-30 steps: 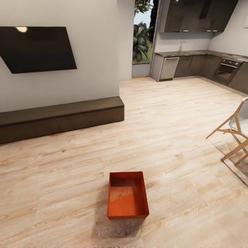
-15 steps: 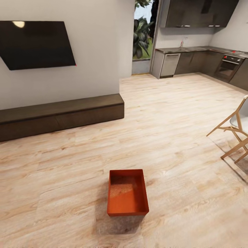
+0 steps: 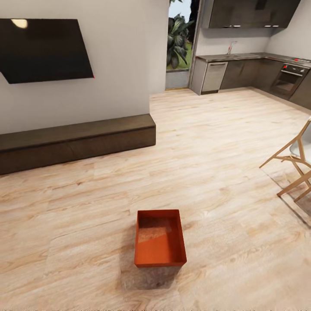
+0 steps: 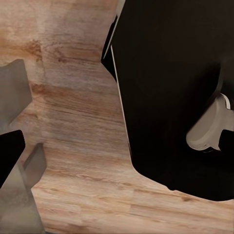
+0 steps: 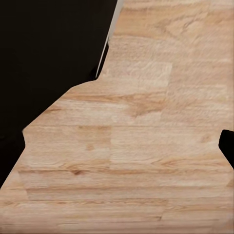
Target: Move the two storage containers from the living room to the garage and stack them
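One orange-red open-top storage container (image 3: 160,238) sits upright on the light wood plank floor (image 3: 224,164) of the living room, low in the middle of the head view, empty, with a shadow under its near end. Nothing touches it. In the left wrist view, the black fingertips (image 4: 15,97) of my left gripper show at the left and right edges, over the wood floor and the robot's dark body (image 4: 175,87). A dark fingertip (image 5: 228,148) of my right gripper shows over bare planks in the right wrist view. I cannot tell how either pair of jaws stands.
A long dark low bench (image 3: 73,142) runs along the white wall under a black wall TV (image 3: 45,49). A wooden-legged chair (image 3: 296,166) stands at the right edge. Beyond lie a dark kitchen (image 3: 255,71) and a doorway onto plants (image 3: 178,43).
The whole head picture has slid upward a little, so the camera has moved. The container keeps nearly the same spot in the view. No gripper has taken hold of anything.
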You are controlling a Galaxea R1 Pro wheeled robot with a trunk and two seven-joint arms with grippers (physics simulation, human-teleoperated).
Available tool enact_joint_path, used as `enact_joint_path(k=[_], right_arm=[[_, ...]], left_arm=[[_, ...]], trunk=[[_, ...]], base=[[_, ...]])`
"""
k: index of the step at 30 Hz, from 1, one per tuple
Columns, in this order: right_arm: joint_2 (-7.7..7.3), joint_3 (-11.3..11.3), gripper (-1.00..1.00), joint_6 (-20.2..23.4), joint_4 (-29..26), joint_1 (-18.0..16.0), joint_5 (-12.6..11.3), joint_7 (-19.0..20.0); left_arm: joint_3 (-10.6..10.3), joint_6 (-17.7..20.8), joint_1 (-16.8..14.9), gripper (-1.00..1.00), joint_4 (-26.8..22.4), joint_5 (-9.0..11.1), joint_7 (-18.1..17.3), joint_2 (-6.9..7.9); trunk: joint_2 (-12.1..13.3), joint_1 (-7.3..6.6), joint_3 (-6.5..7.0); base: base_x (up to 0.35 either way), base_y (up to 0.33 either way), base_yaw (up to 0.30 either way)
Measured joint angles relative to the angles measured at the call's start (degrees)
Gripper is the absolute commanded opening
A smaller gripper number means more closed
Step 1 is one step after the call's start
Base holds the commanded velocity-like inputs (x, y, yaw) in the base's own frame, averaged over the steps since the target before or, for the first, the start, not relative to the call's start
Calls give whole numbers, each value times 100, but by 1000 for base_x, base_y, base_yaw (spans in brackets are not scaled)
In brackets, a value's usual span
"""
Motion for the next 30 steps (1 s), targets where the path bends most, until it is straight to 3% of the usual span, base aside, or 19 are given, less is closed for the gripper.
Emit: enact_joint_path(k=[30], right_arm=[[0, -8, 100, 0, 0, 0, -8, 0]], left_arm=[[2, 0, 0, 100, -1, 0, 0, -1]], trunk=[[0, 0, -276]], base=[[0, 0, 0]])
